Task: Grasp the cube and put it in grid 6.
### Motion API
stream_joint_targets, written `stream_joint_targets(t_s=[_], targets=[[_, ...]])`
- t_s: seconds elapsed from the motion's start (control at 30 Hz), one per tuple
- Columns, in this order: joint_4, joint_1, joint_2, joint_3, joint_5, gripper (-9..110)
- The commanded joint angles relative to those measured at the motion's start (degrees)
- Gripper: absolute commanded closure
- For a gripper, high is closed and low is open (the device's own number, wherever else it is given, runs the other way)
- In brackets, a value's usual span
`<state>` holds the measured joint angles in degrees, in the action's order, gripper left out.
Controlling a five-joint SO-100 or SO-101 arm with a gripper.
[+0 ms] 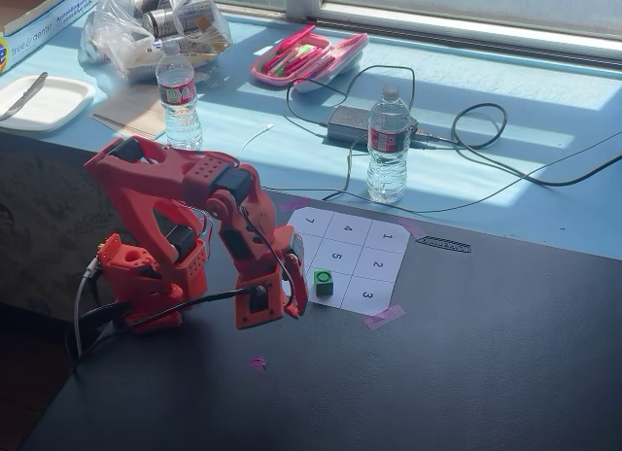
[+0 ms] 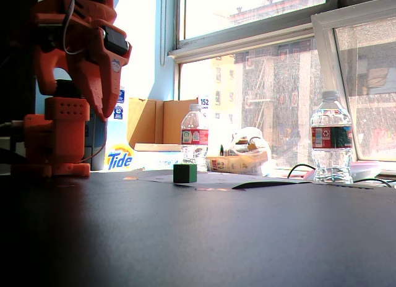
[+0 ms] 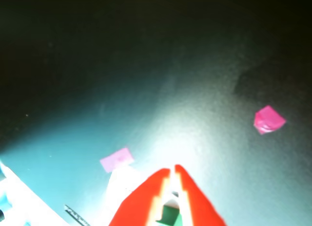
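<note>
The cube (image 1: 324, 282) sits on the sheet (image 1: 378, 239) just beside the end effector (image 1: 294, 300), whose fingers (image 3: 192, 201) stand nearly together and empty, so descending without widening could knock it off toward the bench's near edge.

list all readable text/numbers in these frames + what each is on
"7", "4", "1", "5", "2", "3": cells of the paper grid sheet in a fixed view; remaining cells are hidden by the arm or the cube.
"Tide": box behind the arm in a fixed view.
"152": white sign by the cardboard.
Bottle labels and the black tag: too small to read.
</note>
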<state>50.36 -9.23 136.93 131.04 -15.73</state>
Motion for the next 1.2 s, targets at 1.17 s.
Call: stream_joint_targets(t_s=[1.17], targets=[[-1.14, 0.09, 44.38, 41.40, 13.54, 101]])
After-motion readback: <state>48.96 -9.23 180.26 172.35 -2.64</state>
